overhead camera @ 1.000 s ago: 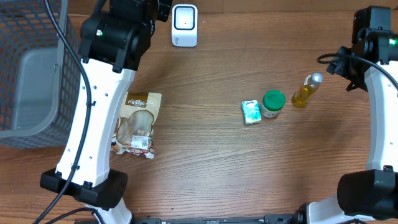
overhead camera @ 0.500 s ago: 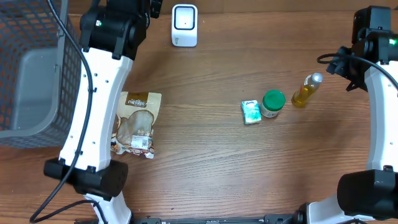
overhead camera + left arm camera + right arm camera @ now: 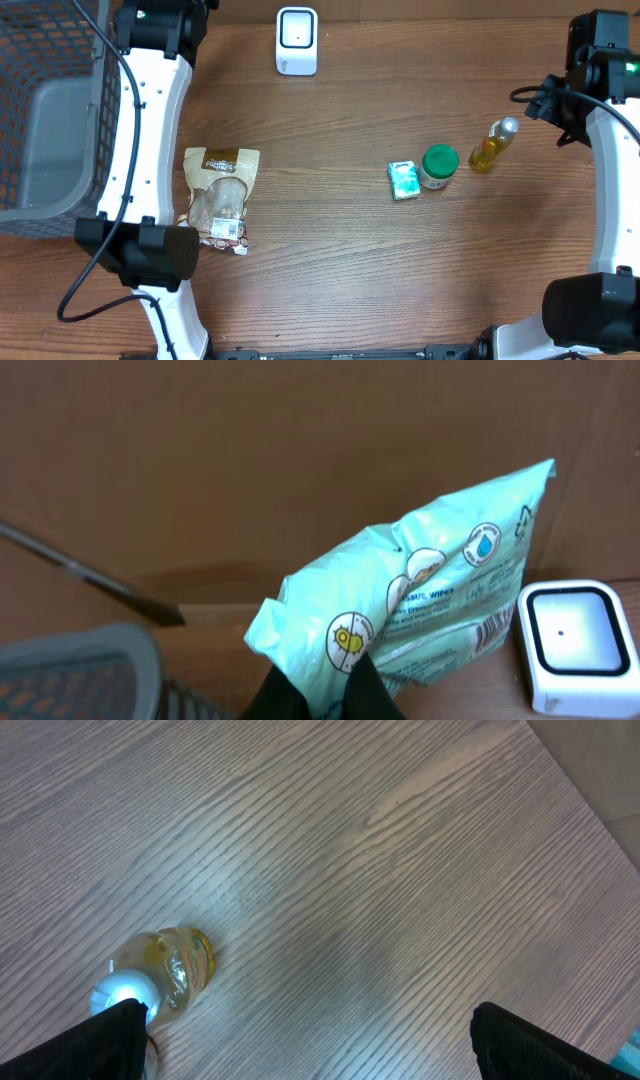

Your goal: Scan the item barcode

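The wipes pack (image 3: 420,610) is a soft mint-green plastic pouch with small round icons and dark print on its face. It is crinkled and tilted so one corner points up to the right, and it is held off the table with its lower edge pinched in the left gripper (image 3: 340,685). A barcode (image 3: 492,628) shows on the end of the pack nearest the scanner (image 3: 572,645), a white rounded-square block with a dark-framed window, which sits at the far edge of the wooden table, close beside the pack.
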